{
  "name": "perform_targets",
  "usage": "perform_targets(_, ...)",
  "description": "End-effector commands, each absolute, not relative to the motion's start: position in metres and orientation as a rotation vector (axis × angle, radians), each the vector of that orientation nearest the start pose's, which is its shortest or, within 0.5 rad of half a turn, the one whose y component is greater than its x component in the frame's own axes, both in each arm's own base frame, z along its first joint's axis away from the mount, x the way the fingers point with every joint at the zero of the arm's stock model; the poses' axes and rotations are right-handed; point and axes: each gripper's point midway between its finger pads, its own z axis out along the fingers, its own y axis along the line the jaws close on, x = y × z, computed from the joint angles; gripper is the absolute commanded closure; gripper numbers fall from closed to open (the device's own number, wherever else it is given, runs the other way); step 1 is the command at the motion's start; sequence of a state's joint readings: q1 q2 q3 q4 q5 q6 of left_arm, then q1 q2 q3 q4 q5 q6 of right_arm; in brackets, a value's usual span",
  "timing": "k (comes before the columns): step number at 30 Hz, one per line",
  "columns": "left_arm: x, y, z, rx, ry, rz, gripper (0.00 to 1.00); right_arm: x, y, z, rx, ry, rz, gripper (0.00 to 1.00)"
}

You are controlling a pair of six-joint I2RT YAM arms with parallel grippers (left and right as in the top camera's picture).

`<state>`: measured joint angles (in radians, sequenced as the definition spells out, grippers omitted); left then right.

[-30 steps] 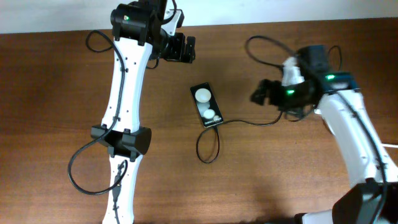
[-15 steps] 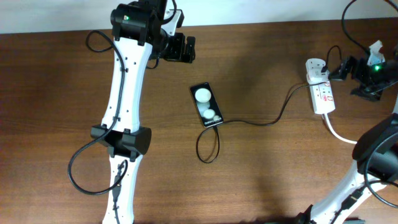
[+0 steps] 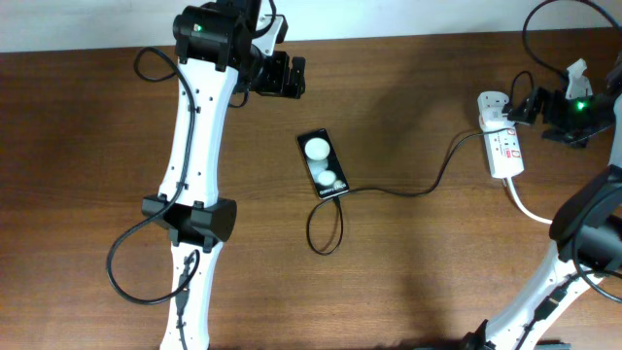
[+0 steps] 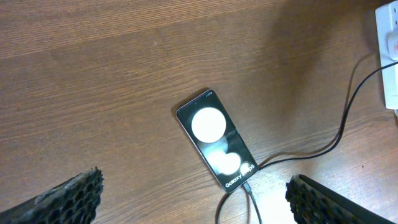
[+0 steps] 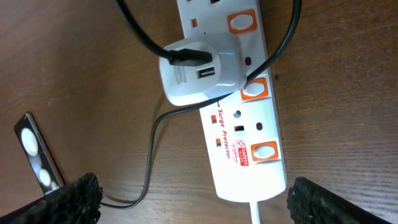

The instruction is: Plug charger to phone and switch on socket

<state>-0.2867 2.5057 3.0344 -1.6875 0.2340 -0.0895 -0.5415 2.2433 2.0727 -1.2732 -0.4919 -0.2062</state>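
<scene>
The black phone (image 3: 322,165) lies face up mid-table, two white circles showing; it also shows in the left wrist view (image 4: 217,140) and at the left edge of the right wrist view (image 5: 37,155). The thin black charger cable (image 3: 408,192) enters the phone's near end, loops, and runs right to the white adapter (image 3: 492,105) seated in the white socket strip (image 3: 505,154). The right wrist view shows the adapter (image 5: 199,71) on the strip (image 5: 245,134), which has orange-rimmed switches. My right gripper (image 3: 521,107) is open, just right of the adapter. My left gripper (image 3: 288,76) is open, up behind the phone.
The strip's thick white cord (image 3: 530,209) runs toward the table's right front. The cable loop (image 3: 326,231) lies in front of the phone. A black robot cable (image 3: 131,262) curls beside the left arm's base.
My right arm swung from the table's middle right out to the right edge, uncovering the socket strip, then edged slightly left. The left arm, phone and cable have not moved.
</scene>
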Motion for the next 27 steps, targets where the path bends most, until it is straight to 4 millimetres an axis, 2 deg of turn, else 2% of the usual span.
perform_targets(1,0.477,-0.181,0.234,0.364,2.702,-0.413,0.01,0.45,-0.165,0.108,0.383,2.751,0.596,0.01)
perform_targets(6,0.477,-0.181,0.234,0.364,2.702,-0.413,0.01,0.472,-0.145,0.085,0.293,2.753,0.595,0.01)
perform_targets(8,0.477,-0.181,0.234,0.364,2.702,-0.413,0.01,0.482,-0.14,0.083,0.263,2.742,0.561,0.01)
perform_targets(13,0.477,-0.182,0.234,0.365,2.701,-0.413,0.01,0.478,-0.159,0.066,0.324,2.811,0.394,0.01)
perform_targets(16,0.477,-0.182,0.234,0.365,2.701,-0.413,0.01,0.476,-0.157,0.048,0.352,2.84,0.423,0.01)
perform_targets(23,0.477,-0.182,0.234,0.365,2.701,-0.413,0.01,0.486,-0.161,0.047,0.354,2.802,0.409,0.01)
perform_targets(27,0.477,-0.182,0.234,0.365,2.702,-0.413,0.01,0.492,-0.153,0.051,0.353,2.765,0.485,0.01)
